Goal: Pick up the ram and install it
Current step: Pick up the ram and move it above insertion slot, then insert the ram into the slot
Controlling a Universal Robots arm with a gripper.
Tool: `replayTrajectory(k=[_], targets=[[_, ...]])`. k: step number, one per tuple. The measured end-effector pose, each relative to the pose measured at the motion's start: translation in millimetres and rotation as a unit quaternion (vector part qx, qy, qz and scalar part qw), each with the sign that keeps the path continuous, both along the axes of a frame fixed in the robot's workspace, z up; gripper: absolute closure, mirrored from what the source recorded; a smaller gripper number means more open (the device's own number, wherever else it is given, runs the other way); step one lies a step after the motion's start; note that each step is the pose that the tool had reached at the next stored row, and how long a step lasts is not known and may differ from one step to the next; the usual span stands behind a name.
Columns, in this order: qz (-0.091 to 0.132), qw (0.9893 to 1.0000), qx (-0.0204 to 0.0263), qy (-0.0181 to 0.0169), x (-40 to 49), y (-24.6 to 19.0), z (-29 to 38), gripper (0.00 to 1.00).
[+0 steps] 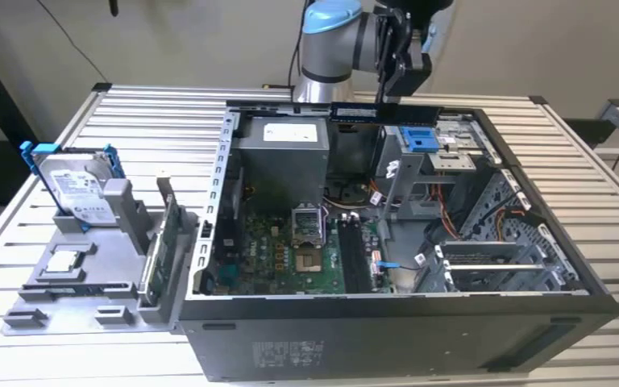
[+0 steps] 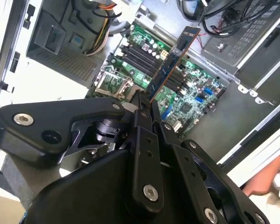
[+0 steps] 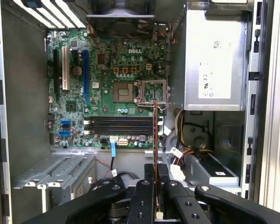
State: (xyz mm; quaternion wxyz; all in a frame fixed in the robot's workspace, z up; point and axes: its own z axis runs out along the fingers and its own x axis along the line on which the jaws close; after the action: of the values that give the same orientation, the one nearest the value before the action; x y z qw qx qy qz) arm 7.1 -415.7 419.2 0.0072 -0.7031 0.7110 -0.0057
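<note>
Closest to both wrist cameras is the gripper, its black jaws pinched tight on one end of the ram, so the thin dark blue stick juts out from between them with its black chips facing the second wrist view. In the first wrist view the gripper shows the ram edge-on, a narrow line hanging over the motherboard and crossing the black memory slots without touching them (it is well above the board, not seated). From the exterior view the gripper holds the ram level above the far rim of the open computer case, beside the grey power supply. That case lies on a slatted metal table. Toward the exterior view's left, a grey holder carries a hard drive in a blue frame and an upright green card.
</note>
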Motion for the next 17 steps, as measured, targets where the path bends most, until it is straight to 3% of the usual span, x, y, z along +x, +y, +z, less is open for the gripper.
replayTrajectory(k=[17], targets=[[-0.009,1.0000,0.0000,0.0000,0.0,0.0,-0.2,0.86]])
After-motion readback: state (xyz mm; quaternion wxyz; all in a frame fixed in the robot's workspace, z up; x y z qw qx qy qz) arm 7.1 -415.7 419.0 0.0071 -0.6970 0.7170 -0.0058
